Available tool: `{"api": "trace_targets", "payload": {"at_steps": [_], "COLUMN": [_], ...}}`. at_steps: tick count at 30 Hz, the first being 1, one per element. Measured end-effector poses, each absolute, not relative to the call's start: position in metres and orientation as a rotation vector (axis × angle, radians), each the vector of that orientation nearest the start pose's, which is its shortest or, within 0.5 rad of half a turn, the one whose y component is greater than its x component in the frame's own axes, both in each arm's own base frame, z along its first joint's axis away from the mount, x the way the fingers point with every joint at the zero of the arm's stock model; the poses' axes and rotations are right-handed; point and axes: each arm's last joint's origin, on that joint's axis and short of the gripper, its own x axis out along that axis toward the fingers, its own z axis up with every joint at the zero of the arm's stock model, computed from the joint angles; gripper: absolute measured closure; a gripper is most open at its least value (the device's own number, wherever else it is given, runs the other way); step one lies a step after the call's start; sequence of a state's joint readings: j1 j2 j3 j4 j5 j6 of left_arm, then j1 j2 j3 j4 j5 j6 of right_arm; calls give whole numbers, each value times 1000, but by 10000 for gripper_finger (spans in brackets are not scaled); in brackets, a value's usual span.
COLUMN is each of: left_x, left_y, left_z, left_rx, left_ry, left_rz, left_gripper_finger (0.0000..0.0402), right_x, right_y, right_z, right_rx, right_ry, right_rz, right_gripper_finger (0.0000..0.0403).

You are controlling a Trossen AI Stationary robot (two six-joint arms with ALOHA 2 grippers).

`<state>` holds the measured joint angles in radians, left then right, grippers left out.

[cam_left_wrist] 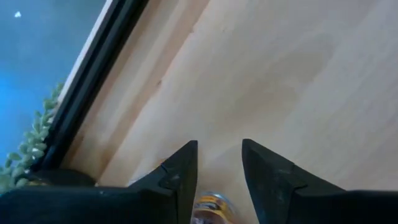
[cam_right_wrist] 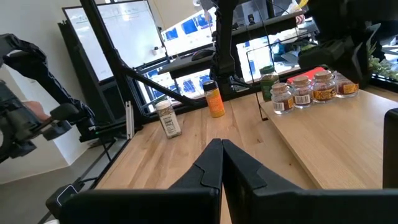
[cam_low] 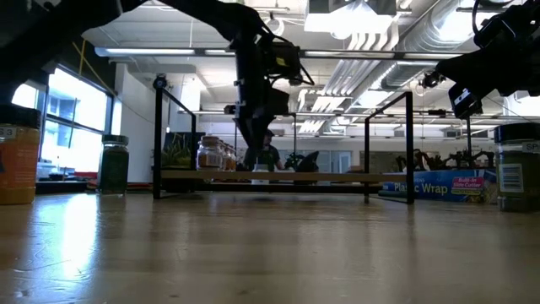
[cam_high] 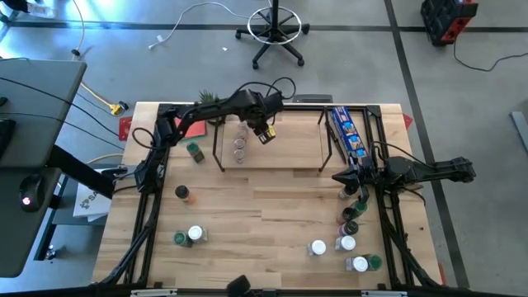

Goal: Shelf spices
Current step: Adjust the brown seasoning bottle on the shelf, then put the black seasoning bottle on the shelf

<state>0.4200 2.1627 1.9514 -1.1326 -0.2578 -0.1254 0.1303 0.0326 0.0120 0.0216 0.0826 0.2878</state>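
Spice jars (cam_high: 240, 146): a few are lined on the shelf (cam_high: 289, 140), upper centre; about ten remain on the table (cam_high: 264, 223). Left pincer (cam_high: 266, 134) part-spread over one; right pincer (cam_high: 340, 176) pressed together.

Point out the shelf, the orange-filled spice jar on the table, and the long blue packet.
shelf (cam_high: 289, 144): high view, on a bare part of its light-wood board.
orange-filled spice jar (cam_right_wrist: 214, 99): right wrist view, on the jar's orange body.
long blue packet (cam_high: 347, 132): high view, on the middle of its printed face.
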Motion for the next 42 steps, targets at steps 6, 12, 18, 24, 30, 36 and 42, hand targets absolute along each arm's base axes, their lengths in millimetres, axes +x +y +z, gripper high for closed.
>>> {"api": "trace_targets", "payload": {"at_steps": [6, 12, 18, 24, 30, 36, 42], "left_x": [394, 388, 379, 373, 372, 372, 376], "left_y": [199, 209, 219, 221, 221, 211, 182], "left_z": [237, 237, 233, 225, 227, 244, 270], "left_rx": [-181, -195, -195, -211, -167, -135, -147], "left_ry": [1335, 1341, 1386, 1434, 1441, 1400, 1326], "left_rz": [688, 696, 689, 680, 705, 698, 578], "left_gripper_finger": [287, 287, 287, 287, 287, 287, 287], "right_x": [98, 98, 98, 98, 98, 98, 98], "right_y": [10, 10, 10, 10, 11, 10, 10], "right_z": [167, 167, 167, 167, 167, 167, 167], "right_rx": [288, 288, 288, 288, 288, 288, 288], "right_ry": [6, 6, 6, 6, 6, 6, 6], "right_rz": [47, 48, 47, 47, 48, 48, 47], "right_gripper_finger": [402, 402, 402, 402, 402, 402, 402]}}
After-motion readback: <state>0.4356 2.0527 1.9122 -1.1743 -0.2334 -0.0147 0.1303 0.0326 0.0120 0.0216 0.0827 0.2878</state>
